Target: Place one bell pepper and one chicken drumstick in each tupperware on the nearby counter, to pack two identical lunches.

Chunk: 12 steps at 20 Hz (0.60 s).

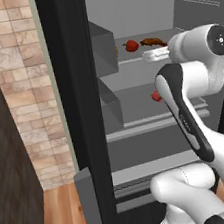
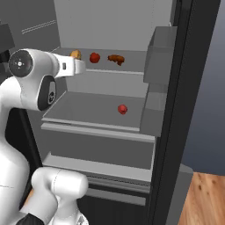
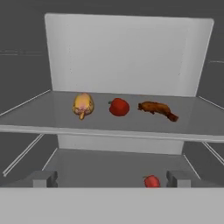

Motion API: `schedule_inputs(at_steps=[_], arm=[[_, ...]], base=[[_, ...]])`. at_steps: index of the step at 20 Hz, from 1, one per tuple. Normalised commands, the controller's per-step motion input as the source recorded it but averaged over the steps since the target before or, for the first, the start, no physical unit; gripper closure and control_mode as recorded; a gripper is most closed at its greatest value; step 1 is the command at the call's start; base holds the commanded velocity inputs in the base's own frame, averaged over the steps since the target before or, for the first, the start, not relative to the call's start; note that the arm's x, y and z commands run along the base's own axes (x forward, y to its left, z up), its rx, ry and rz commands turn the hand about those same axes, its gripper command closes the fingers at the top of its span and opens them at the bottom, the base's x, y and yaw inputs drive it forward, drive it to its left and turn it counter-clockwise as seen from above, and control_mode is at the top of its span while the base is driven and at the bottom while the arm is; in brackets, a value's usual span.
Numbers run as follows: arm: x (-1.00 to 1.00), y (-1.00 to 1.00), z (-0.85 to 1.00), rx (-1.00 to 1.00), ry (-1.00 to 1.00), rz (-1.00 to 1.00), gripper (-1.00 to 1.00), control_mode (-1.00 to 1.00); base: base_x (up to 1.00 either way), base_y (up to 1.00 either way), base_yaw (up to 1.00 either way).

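Open refrigerator, seen from the hand and from both sides of the base. On the upper shelf, from left to right in the hand view, lay a plump golden-tan chicken drumstick, a red bell pepper and a longer, darker reddish-brown drumstick, each apart from its neighbour. A second bell pepper sat alone on the lower shelf, toward its right side.

The gripper was held level in front of the upper shelf, short of the food. Its fingers were spread wide and released, with nothing between them. No item had yet been lifted from the refrigerator; the tupperware and the counter lay outside these views.

The step in hand appeared to be the first pick, probably from the upper shelf. To do it well, the hand would likely need to advance straight in above the shelf edge, centre one item between the fingers and close only when both pads flank it. The round pepper may roll if nudged from one side. The dark drumstick is probably best gripped across its thicker body.

Count: two bell peppers, two chicken drumsticks, two shelves bearing food, one gripper.
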Motion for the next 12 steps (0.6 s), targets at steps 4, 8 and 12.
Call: schedule_inputs(at_steps=[4, 8, 12], arm=[[0.26, 0.0, 0.29, 0.0, 0.04, -0.01, -1.0, -1.0], [0.38, 0.0, 0.06, 0.0, 0.09, 0.0, -1.0, -1.0], [0.27, -0.01, 0.0, 0.0, 0.01, 0.0, -1.0, -1.0]], base=[[0.0, 0.0, 0.0], [0.0, 0.0, 0.0], [0.0, 0.0, 0.0]])
